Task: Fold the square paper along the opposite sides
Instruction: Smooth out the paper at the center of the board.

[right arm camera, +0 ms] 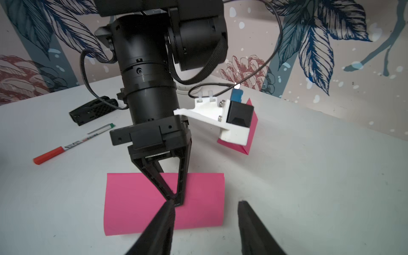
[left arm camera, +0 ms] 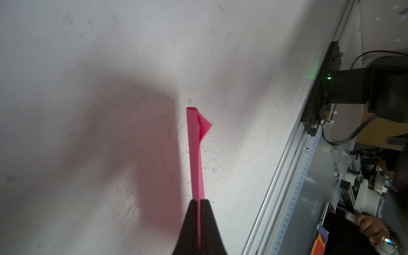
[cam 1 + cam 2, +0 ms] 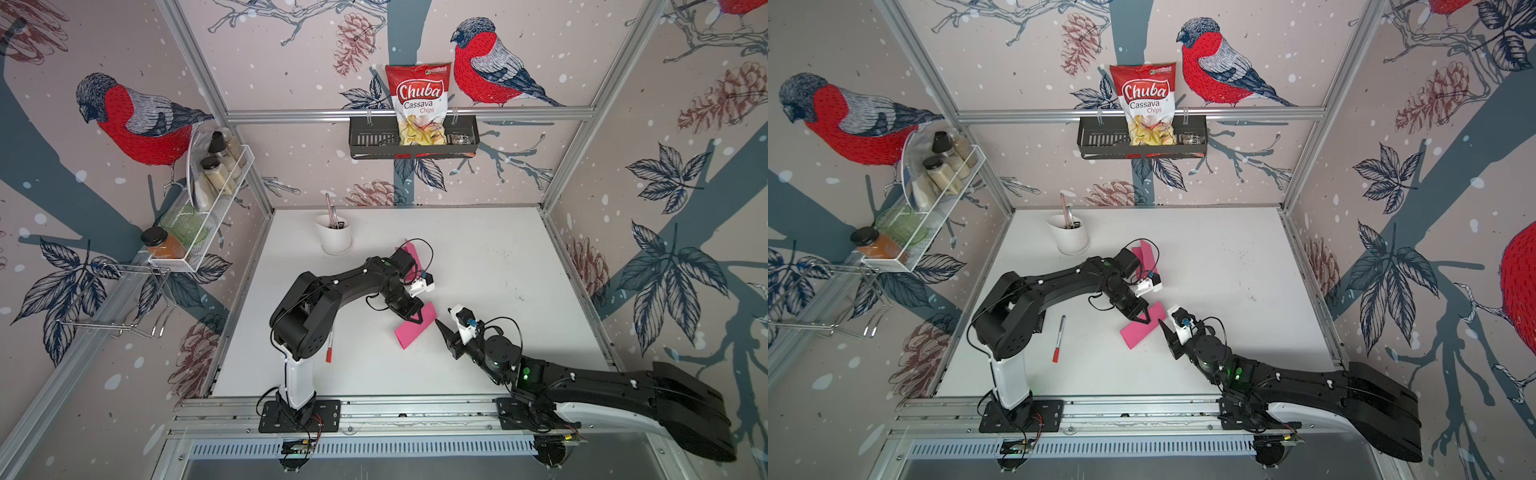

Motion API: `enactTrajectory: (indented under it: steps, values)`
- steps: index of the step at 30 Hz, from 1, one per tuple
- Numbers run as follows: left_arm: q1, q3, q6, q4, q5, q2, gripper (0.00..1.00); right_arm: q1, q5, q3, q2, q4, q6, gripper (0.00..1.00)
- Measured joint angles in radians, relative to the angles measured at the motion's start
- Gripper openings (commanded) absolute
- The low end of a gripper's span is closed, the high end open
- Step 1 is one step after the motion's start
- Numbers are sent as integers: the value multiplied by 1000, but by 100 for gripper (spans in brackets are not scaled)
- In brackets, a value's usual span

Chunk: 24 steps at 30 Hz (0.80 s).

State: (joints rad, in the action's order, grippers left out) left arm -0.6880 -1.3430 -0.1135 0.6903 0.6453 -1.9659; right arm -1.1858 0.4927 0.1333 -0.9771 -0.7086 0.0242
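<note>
Right wrist view: the folded pink paper [image 1: 132, 203] is pinched between the pressed-together fingers of the left gripper [image 1: 175, 202]. The right gripper [image 1: 205, 203] is seen with fingers spread apart, empty, just beside the paper.

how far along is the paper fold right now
Done: the pink paper is doubled over, two layers together. In hand: the left hand is shut on both layers, pinching them; the right hand is open close beside the paper, holding nothing. Left: in the left wrist view the folded end looks rounded with a corner sticking out, so it probably needs pressing flat before letting go.
</note>
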Motion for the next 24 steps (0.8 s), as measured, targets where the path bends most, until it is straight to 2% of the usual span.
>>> enactTrajectory:
  steps: [4, 9, 16, 24]
  values:
    - [0, -121, -54, 79, -52, -112, 0, 8, 55, -3, -101, -76, 29, 31]
    - [0, -180, -97, 126, -98, -173, 0, 48, 58, 12, -259, -151, 25, 17]
    - [11, -208, -115, 162, -87, -203, 0, 98, -98, 86, -500, -231, -8, 1]
    - [16, -168, -121, 138, -115, -170, 0, 120, -262, 164, -686, -266, -32, 0]
